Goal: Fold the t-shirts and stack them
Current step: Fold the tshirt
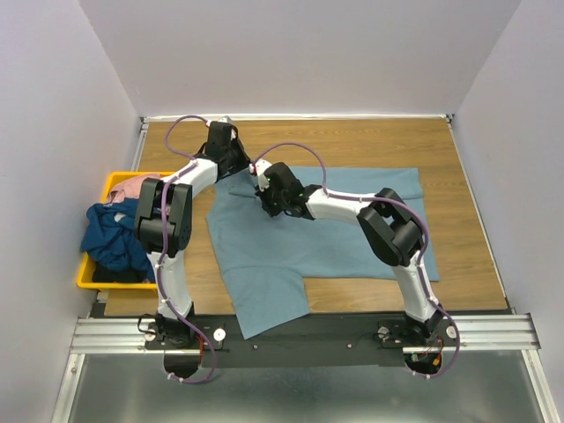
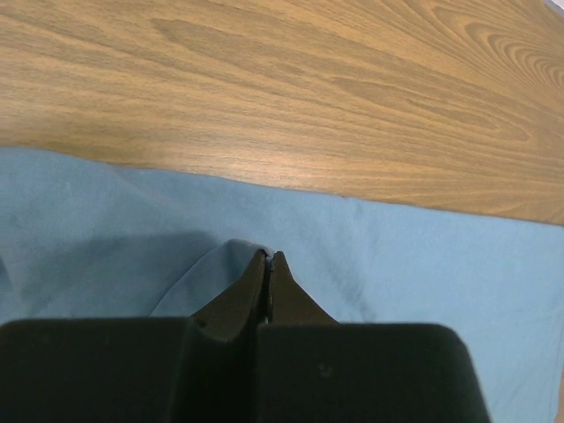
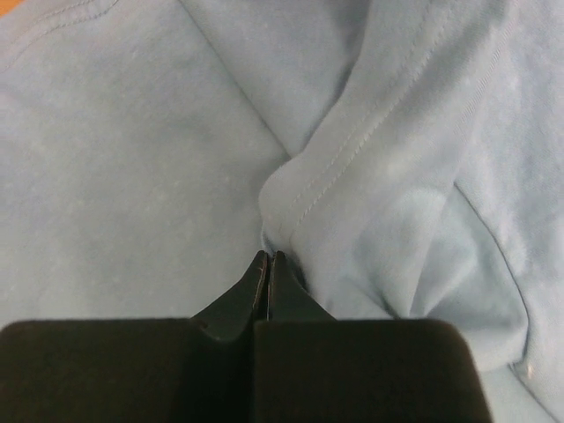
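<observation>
Blue-grey soft cloth comes first, close to the arm bases. The light blue-grey t-shirt (image 1: 335,238), plain and short-sleeved, lies spread on the brown wood-grain table (image 1: 370,141). One flap of it reaches the near edge, beside the silver metal rail (image 1: 493,328). Its long axis runs, as I judge, left to right across the table.

A little farther in, the right gripper (image 3: 269,257) is on the upper left part of the shirt. Its two black fingers are pressed together on a raised ridge of hemmed cloth. Farther again, the left gripper (image 2: 269,256) is at the far left edge of the same shirt. Its fingers are also closed together, with a small fold pinched up between them, and bare wood lies just beyond.

So both pinches are near each other at the far left corner. Nearly all of the shirt lies to the right of the jaws and toward the bases. Any fold, I think, must carry this corner in that direction.

At the left side, the yellow plastic bin (image 1: 113,181) holds the dark navy blue t-shirt (image 1: 110,233) and the pink t-shirt (image 1: 132,185), both not yet folded. The bin is nearer to the left arm. Plain pale walls (image 1: 308,53) close the table on three sides.
</observation>
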